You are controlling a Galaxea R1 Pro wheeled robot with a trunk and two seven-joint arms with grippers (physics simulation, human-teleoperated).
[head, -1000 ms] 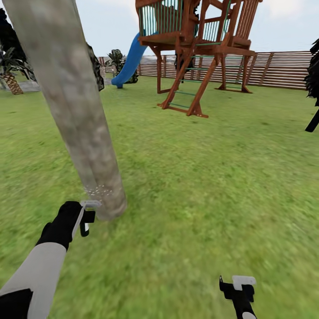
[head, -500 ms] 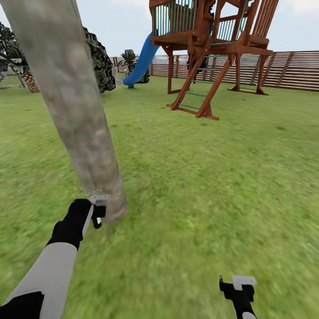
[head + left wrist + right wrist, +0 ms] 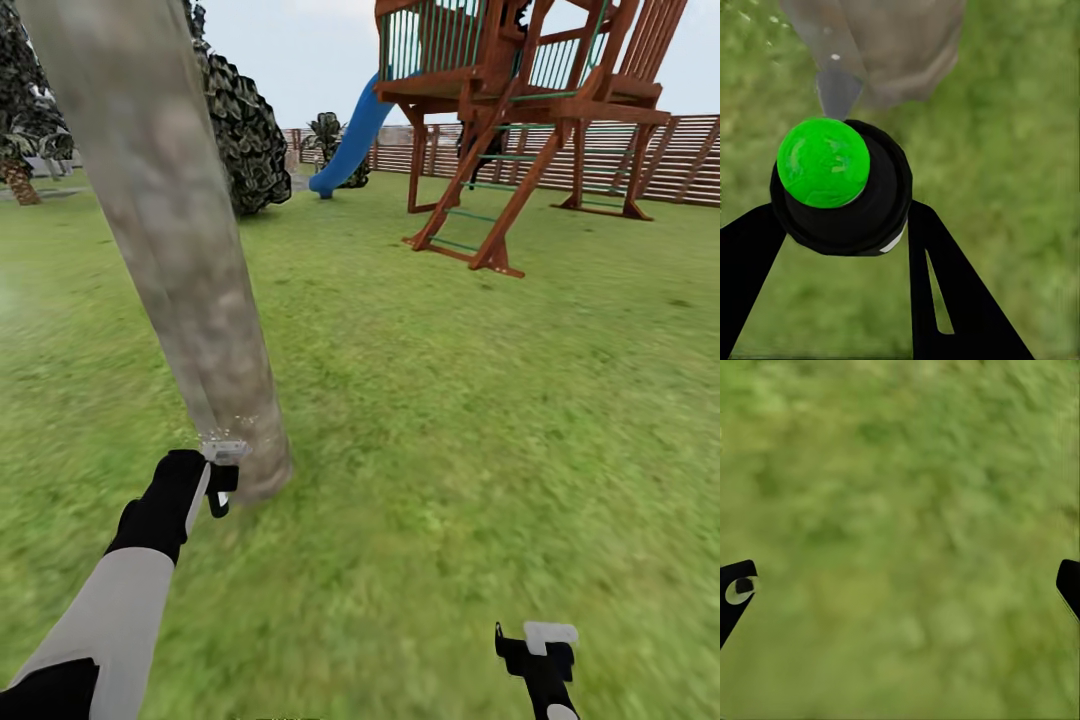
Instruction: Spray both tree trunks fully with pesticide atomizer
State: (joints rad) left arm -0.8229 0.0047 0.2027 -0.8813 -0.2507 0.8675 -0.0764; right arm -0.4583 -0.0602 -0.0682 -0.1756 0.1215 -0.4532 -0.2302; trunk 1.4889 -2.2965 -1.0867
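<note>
Pesticide atomizer [image 3: 840,187] sits between the two black fingers [image 3: 952,300] of the left claw [image 3: 215,478], which is clamped on its round black body; the top of the atomizer carries a bright green ball, seen clearly from the left wrist. In the head view the left claw is low at the near left, just beside the base of the tree trunk [image 3: 165,230], and I cannot tell if it touches the bark. The trunk is thick, beige-grey and mottled, and it leans up and to the left from the grass floor [image 3: 450,420]. Tiny white specks of pesticide [image 3: 235,428] are on the lowest part of the trunk, right above the claw, and some specks show in the left wrist view also.

The right claw [image 3: 537,645] is at the near right, low over bare grass and well apart from the trunk. From the right wrist its two black fingertips [image 3: 735,592] stand wide apart with nothing between them.

Far on the right stands a red-brown wooden play tower [image 3: 520,110] with a blue slide [image 3: 350,140], and behind it runs a brown slat fence [image 3: 680,160]. A dark green leafy bush [image 3: 245,135] is behind the trunk, and a short palm [image 3: 15,170] is far at the left.
</note>
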